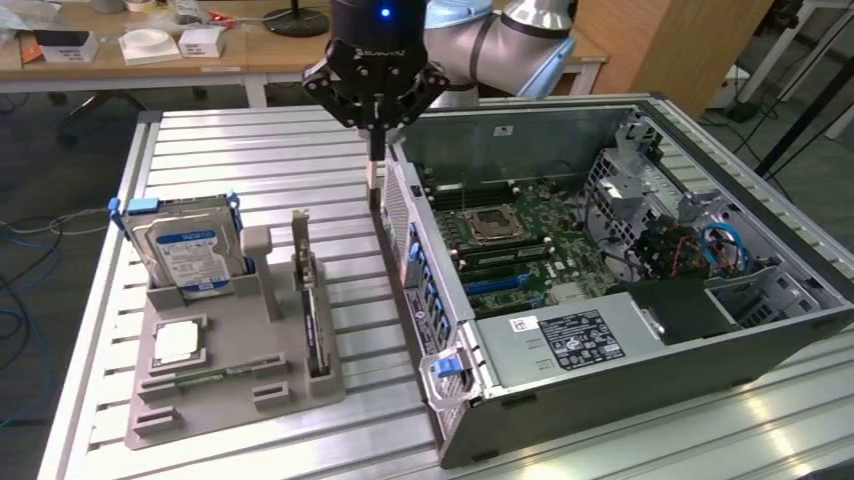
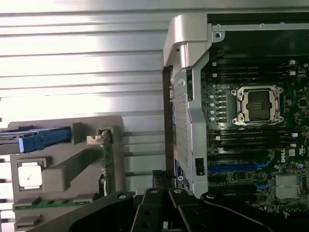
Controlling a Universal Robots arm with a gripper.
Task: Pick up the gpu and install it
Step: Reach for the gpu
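The gripper (image 1: 376, 175) hangs point-down over the slatted aluminium table (image 1: 267, 150), above the far end of the gap between the grey parts tray (image 1: 200, 412) and the open computer case (image 1: 747, 335). Its fingers look drawn together into one narrow tip, with nothing clamped between them.

The gpu (image 1: 315, 300) is still parked in the tray, well apart from the gripper and nearer the camera. It stands on its long edge in a slot along the tray's side towards the case, probably so that its top edge is free for a pinch from above.

The tray holds the other parts as well. A hard drive (image 1: 187, 255) with a blue-white label stands upright in a blue caddy at the far corner on the exterior view's left. A processor chip (image 1: 178, 343) lies flat in a recess nearer the camera, and a green memory stick (image 1: 214, 376) lies in a groove just in front of it.

The case lies on its side with the panel off, so the motherboard (image 1: 534, 230) faces up. Its empty processor socket (image 1: 483, 222) and blue expansion slots (image 1: 501, 285) are open to reach from above. I judge that the installation has not begun.
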